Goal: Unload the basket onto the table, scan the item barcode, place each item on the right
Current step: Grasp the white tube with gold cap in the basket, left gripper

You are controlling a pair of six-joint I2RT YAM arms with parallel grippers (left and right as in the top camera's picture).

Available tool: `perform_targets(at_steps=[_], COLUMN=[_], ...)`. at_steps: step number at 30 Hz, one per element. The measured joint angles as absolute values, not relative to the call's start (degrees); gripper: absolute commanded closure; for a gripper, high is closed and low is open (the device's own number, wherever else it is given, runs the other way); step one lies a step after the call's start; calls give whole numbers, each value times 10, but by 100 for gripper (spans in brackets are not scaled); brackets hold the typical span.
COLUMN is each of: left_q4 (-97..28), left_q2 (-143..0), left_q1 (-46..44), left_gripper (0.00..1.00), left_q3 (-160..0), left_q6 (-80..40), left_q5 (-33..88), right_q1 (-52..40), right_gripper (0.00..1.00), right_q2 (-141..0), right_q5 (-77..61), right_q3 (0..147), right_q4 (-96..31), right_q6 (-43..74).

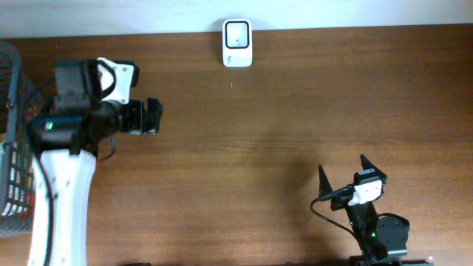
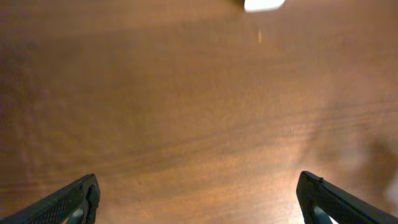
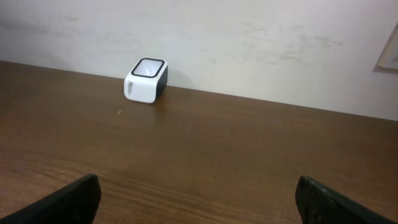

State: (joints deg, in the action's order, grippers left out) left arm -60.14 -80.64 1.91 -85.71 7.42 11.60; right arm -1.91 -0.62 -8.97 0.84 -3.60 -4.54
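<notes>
A white barcode scanner (image 1: 237, 43) with a dark window stands at the table's far edge, by the wall; the right wrist view shows the scanner (image 3: 147, 79) far ahead to the left. A white sliver of it (image 2: 264, 5) is at the top of the left wrist view. No item with a barcode shows clearly in any view. My left gripper (image 1: 153, 117) is open over bare wood at the left, pointing right, with nothing between its fingers (image 2: 198, 180). My right gripper (image 1: 342, 167) is open near the front right, also holding nothing (image 3: 198, 183).
A grey wire basket (image 1: 10, 148) stands at the table's left edge beside the left arm, with something red and white (image 1: 21, 202) low inside it. The brown wooden table (image 1: 259, 125) runs between the two arms up to the pale wall (image 3: 249, 37).
</notes>
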Motion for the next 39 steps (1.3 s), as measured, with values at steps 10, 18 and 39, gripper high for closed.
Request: perform_targets(at_steps=[10, 18, 39], left_q4=[-575, -605, -515], left_q2=[-865, -858, -962], left_q1=[175, 359, 480], left_gripper=[1, 1, 0], left_q3=[-1062, -1082, -952], left_q6=[5, -16, 80], left_q5=[38, -14, -22], right_q1=[-19, -19, -19], right_gripper=[1, 1, 1], right_q2=[-6, -6, -6], right_q5=[-90, -90, -90], right_q3=[8, 8, 8], right_q4=[-36, -36, -36], right_q6=[-45, -46, -45])
